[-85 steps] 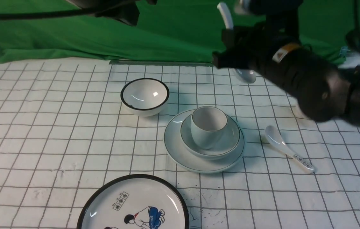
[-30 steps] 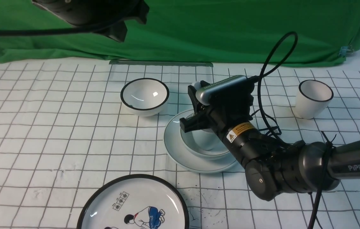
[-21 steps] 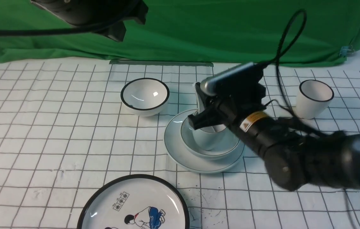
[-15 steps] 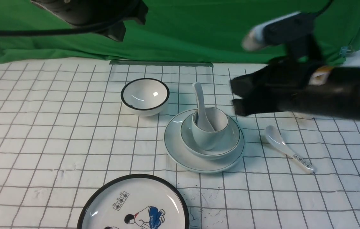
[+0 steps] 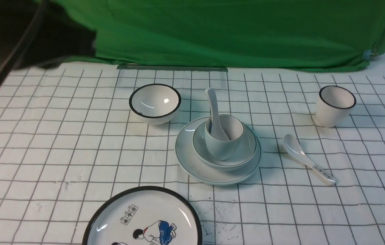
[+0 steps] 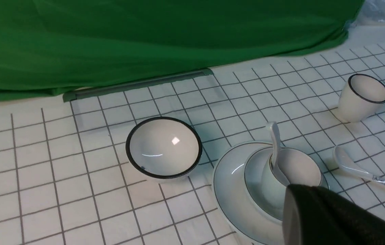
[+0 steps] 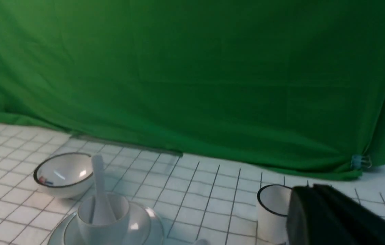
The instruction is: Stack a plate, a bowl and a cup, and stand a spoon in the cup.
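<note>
The pale plate [image 5: 192, 163] lies mid-table with the shallow bowl [image 5: 246, 154] on it and the handleless cup [image 5: 221, 148] in the bowl. The plain white spoon [image 5: 213, 109] stands in the cup, handle leaning up and back. No gripper touches the stack. In the left wrist view my left gripper [image 6: 291, 195] is shut and empty, high up and well away from the stack. In the right wrist view my right gripper [image 7: 294, 204] is shut and empty, far from the stack. The right arm is out of the front view.
A black-rimmed bowl [image 5: 155, 100] sits behind the stack on the left, and a black-rimmed cup [image 5: 336, 105] at the right. A printed spoon [image 5: 306, 158] lies right of the stack. The cartoon plate [image 5: 144, 217] is at the front edge. My blurred left arm [image 5: 25, 37] fills the top left.
My right gripper let go of the spoon in the cup, shut, and swung up and right out of the front view. The left arm shifted to the left.
</note>
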You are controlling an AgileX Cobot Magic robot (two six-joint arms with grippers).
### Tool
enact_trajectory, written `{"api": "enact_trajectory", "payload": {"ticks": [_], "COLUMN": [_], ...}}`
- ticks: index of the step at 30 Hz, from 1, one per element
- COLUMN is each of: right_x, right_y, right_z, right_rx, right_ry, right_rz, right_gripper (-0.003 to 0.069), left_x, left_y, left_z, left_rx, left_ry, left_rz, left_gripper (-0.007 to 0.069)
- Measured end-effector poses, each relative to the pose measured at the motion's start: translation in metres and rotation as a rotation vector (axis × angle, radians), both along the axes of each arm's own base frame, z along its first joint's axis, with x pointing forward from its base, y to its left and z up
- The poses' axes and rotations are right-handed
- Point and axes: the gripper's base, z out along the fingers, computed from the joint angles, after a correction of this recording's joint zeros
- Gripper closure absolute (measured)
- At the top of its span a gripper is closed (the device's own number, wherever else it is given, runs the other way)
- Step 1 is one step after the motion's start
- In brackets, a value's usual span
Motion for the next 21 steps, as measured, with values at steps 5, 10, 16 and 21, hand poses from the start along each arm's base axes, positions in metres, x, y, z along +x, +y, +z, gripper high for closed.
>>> {"api": "enact_trajectory", "payload": {"ticks": [5,10,16,21], "right_x": [-0.013,-0.020,-0.021,-0.021], "right_y": [-0.004,-0.006,-0.007,-0.007], "right_z": [-0.037,-0.040,-0.038,-0.038], "right_rx": [0.047,0.074,0.080,0.081], "right_ry": [-0.170,-0.283,-0.301,-0.300], "right_rz": [-0.018,-0.024,-0.025,-0.024], "right_gripper": [0.0594,0.0517,0.0433,0.0424], "left_x": [-0.050,-0.083,-0.099,-0.100], "left_y": [0.022,0.038,0.046,0.046], "left_z": [-0.056,-0.097,-0.119,-0.125], "left_rx": [-0.103,-0.205,-0.259,-0.257], "left_ry": [-0.114,-0.288,-0.408,-0.399], "left_rz": [0.012,0.021,0.025,0.025], "left_gripper": [0.0620,0.0620,0.0620,0.0620]}}
